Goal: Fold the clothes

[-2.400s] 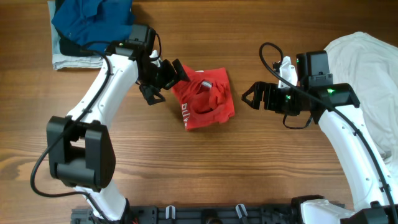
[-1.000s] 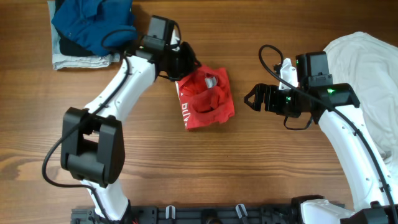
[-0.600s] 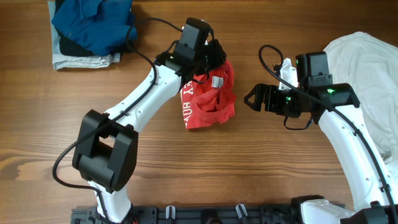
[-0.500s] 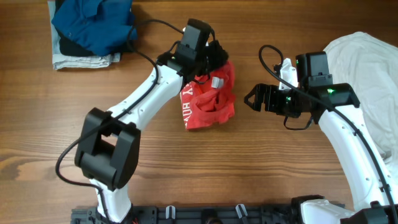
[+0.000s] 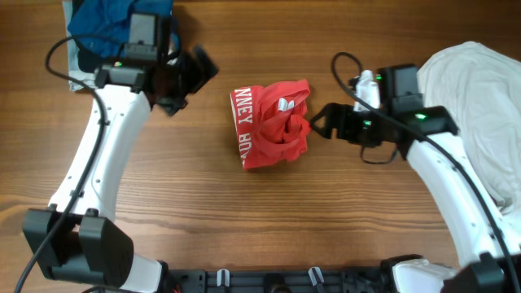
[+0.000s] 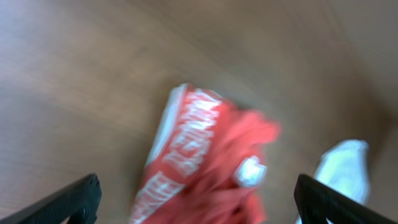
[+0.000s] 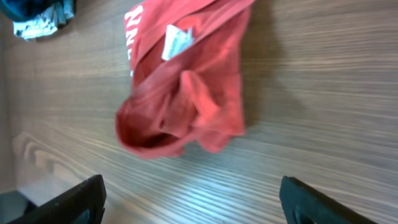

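Observation:
The red T-shirt [image 5: 272, 124] with white lettering lies bunched in a rough folded heap at the table's middle; it also shows in the left wrist view [image 6: 208, 162] and the right wrist view [image 7: 183, 81]. My left gripper [image 5: 189, 77] is open and empty, left of the shirt and apart from it. My right gripper [image 5: 320, 123] is open and empty, just right of the shirt's edge. The white shirt [image 5: 476, 106] lies spread at the right edge, partly under my right arm.
A pile of blue clothes [image 5: 114, 28] on a folded grey cloth sits at the far left corner, also in the right wrist view [image 7: 34, 14]. Bare wooden table [image 5: 244, 220] lies in front of the red shirt.
My left gripper rose away from the red shirt's top edge and swung back left toward the blue pile. The shirt's top flap now lies flat. My right gripper moved slightly left toward the shirt.

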Motion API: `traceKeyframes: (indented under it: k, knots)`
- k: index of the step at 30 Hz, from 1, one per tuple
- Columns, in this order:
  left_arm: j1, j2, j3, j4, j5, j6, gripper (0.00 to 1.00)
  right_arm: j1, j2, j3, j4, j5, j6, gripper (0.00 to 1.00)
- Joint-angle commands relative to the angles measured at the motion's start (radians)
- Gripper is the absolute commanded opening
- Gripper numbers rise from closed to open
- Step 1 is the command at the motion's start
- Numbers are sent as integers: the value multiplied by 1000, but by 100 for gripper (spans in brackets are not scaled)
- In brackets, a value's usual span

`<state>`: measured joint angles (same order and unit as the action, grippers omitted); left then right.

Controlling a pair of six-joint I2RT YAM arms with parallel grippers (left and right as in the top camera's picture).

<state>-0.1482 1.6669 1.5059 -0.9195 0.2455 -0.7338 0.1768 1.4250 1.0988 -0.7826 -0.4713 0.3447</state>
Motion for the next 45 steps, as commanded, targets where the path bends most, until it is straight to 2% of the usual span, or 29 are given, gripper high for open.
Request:
traceKeyframes:
  k: [1, 4, 6, 8, 12, 13, 17, 18, 20, 21, 23, 24, 27, 29, 31, 33, 34, 40, 42, 43, 45]
  knots:
    - [22, 27, -16, -142, -31, 107, 100, 111, 144, -11, 81, -19, 149, 84]
    - [21, 29, -16, -181, -88, 110, 100, 183, 257, -11, 139, 2, 231, 84]
    - [21, 29, -16, -181, -88, 110, 100, 193, 296, -11, 169, 3, 242, 76]
    - [21, 29, -16, -181, -88, 110, 100, 193, 321, -11, 192, 5, 243, 61]
    - [21, 29, -16, -182, -87, 110, 100, 191, 332, -11, 171, 160, 261, 17]
    - [21, 29, -16, -182, -88, 110, 100, 185, 332, -8, 147, 192, 261, 11]
    - [21, 31, -16, -181, -91, 110, 100, 123, 331, 77, -54, 306, 235, 8]
    - [21, 32, -16, -181, -95, 110, 100, 103, 331, 113, -125, 360, 227, 4]
    - [21, 32, -16, -181, -106, 110, 100, 89, 331, 134, -177, 401, 218, 4]
    - [21, 32, -16, -180, -109, 110, 100, 87, 332, 134, -188, 401, 182, 9]
    - [21, 32, -16, -181, -109, 110, 100, 88, 332, 134, -222, 441, 153, 56]
    - [21, 32, -16, -181, -109, 110, 100, 86, 332, 135, -237, 491, 153, 65]
    - [21, 32, -16, -181, -109, 110, 100, 85, 327, 205, -315, 587, 161, 67]
    - [21, 33, -16, -181, -109, 110, 100, 77, 313, 327, -417, 599, 143, 71]
    - [21, 34, -16, -181, -109, 110, 100, 79, 296, 409, -466, 458, -36, 71]
    - [21, 34, -16, -181, -109, 110, 100, 99, 285, 418, -513, 247, -289, 71]
    - [21, 34, -16, -180, -109, 110, 100, 112, 286, 404, -527, 222, -353, 71]
    - [21, 35, -16, -171, -109, 110, 100, 245, 286, 282, -406, 216, -358, 71]
    - [21, 35, -16, -171, -109, 110, 100, 286, 286, 231, -334, 275, -323, 73]
    - [21, 35, -16, -174, -109, 110, 100, 304, 287, 182, -287, 346, -309, 78]
    - [21, 35, -16, -174, -109, 126, 100, 306, 288, 145, -256, 352, -311, 78]
